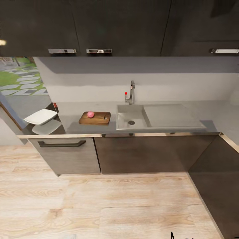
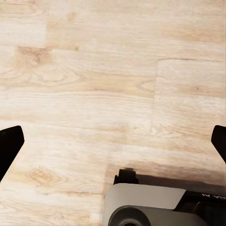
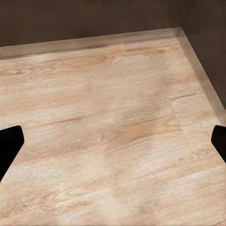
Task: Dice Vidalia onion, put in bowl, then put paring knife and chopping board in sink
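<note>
Grey metallic countertop [image 1: 186, 108] spans the head view from 9 to 3 o'clock, above dark cabinets [image 1: 142, 154] and a light wood plank floor [image 1: 109, 205]. Sink [image 1: 123, 120]: a steel basin just right of centre, with a round drain, a flat drainboard [image 1: 172, 116] at its 3 o'clock side, and a chrome faucet [image 1: 131, 91] with a red knob at its 12 o'clock edge. Chopping board [image 1: 98, 119]: a brown wooden rectangle just beside the sink at its 9 o'clock side, lying flat, its handle slot toward the sink. Vidalia onion [image 1: 90, 114]: a small pinkish round resting on the board's end away from the sink. Bowl [image 1: 40, 116]: a shallow white squarish dish at 9 o'clock, at the counter's end, mirrored in a reflective surface below it. The paring knife cannot be made out.

Left gripper [image 2: 113, 141]: its dark fingertips [image 2: 9, 141] show at opposite edges of the left wrist view, spread wide apart over bare floor planks, above part of the robot's grey base [image 2: 146, 205]. Right gripper [image 3: 113, 141]: fingertips [image 3: 9, 141] likewise set far apart, nothing between them, over floor near a dark cabinet corner [image 3: 188, 14].
</note>
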You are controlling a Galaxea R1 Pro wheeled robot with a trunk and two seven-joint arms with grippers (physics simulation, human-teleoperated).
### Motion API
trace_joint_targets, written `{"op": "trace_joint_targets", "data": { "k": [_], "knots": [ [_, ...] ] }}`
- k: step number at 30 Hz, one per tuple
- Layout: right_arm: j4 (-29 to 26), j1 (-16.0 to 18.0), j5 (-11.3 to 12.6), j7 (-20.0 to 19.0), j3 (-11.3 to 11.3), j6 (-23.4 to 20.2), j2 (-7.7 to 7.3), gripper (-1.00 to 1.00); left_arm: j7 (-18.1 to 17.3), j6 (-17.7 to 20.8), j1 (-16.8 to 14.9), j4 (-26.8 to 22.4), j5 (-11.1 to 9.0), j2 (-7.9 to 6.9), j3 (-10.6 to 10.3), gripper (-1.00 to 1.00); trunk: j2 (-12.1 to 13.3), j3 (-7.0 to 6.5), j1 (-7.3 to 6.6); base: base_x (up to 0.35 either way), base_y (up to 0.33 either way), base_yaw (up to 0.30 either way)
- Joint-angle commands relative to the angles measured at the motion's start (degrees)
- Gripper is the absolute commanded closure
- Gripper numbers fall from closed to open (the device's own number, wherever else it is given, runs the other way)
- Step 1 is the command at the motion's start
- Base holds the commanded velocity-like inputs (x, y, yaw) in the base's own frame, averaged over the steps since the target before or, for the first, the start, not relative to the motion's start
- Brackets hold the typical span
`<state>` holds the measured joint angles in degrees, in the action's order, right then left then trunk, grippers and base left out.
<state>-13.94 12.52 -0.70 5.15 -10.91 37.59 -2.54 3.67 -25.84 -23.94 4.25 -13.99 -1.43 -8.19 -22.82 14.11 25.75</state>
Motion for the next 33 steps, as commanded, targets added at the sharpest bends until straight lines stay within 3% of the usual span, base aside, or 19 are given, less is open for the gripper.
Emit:
{"op": "trace_joint_targets", "data": {
  "k": [1, 33],
  "knots": [
    [0.1, 0.0, -0.1, 0.3, 0.1, 0.1, -0.01, -1.00, 0.1, -0.3, -0.1, 0.2, -0.3, 0.02, -0.5, -1.00, -0.1, 0.01, 0.03, 0.000, 0.000, 0.000],
    [0.1, 0.0, -0.1, 0.3, 0.1, 0.1, -0.10, -1.00, 0.2, -0.3, -0.1, 0.2, -0.3, -0.06, -0.5, -1.00, -0.1, -2.90, 0.03, 0.000, 0.000, 0.000]
  ]
}}
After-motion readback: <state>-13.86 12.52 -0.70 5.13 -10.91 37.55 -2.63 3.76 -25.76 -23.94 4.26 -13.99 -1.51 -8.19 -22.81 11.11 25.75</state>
